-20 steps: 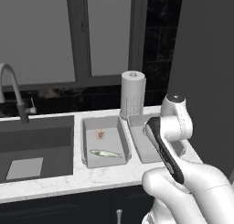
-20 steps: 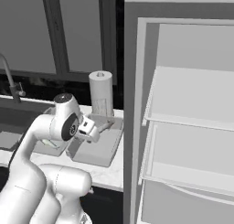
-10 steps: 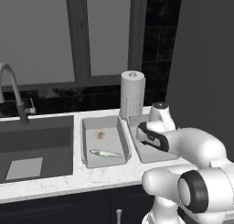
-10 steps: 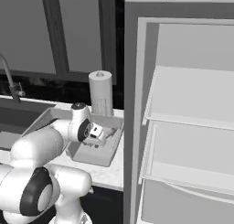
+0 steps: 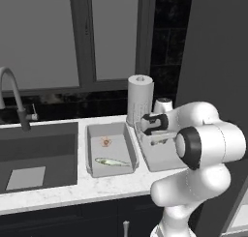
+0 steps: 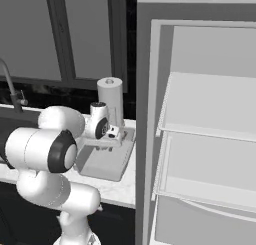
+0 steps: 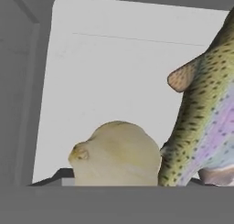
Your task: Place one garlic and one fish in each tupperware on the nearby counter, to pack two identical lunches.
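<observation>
In the hand view a pale garlic point(image 7: 116, 157) sits close up at the bottom edge, and my gripper point(image 7: 114, 175) is not holding it. A speckled fish point(image 7: 205, 122) lies right beside it on the pale floor of the right tupperware point(image 7: 114, 72). From the base, my gripper point(image 5: 159, 138) point(image 6: 107, 141) hangs low inside the right tupperware point(image 5: 167, 158) point(image 6: 107, 164). The left tupperware point(image 5: 92, 151) holds another garlic point(image 5: 105, 142) and a slim fish point(image 5: 112, 161). Both containers stand on the white marble counter point(image 5: 97, 190).
A paper towel roll point(image 5: 139, 99) point(image 6: 111, 96) stands just behind the containers. The dark sink point(image 5: 38, 154) and its faucet point(image 5: 12, 93) lie to the left. An open cabinet with pale shelves point(image 6: 205, 129) rises on the right.
My arm has swung down from its raised pose and folded forward. The hand has dropped into the right tupperware near the garlic. The left container's contents have not moved.
</observation>
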Controlling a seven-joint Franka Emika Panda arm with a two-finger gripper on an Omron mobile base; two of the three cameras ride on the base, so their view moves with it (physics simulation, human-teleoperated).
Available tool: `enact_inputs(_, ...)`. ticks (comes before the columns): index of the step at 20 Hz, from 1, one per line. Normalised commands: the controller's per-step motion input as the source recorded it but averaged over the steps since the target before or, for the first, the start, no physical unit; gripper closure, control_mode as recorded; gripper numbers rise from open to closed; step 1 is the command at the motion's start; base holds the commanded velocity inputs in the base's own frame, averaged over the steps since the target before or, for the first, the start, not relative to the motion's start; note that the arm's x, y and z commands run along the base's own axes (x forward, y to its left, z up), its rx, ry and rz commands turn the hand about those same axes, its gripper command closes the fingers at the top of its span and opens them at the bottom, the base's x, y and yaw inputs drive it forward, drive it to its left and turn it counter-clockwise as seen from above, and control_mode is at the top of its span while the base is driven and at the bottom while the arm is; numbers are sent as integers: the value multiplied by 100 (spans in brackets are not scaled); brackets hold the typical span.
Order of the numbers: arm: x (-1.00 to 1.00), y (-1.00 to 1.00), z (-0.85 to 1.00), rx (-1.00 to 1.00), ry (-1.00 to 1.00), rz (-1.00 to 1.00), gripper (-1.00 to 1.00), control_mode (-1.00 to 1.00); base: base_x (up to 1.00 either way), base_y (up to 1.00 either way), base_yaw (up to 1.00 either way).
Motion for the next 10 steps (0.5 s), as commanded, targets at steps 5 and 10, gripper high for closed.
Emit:
enact_inputs(5,-15,0,-13,0,1,1,-100,-100,0,0,0)
enact_inputs(10,-64,-2,3,0,0,0,-100,-100,0,0,0)
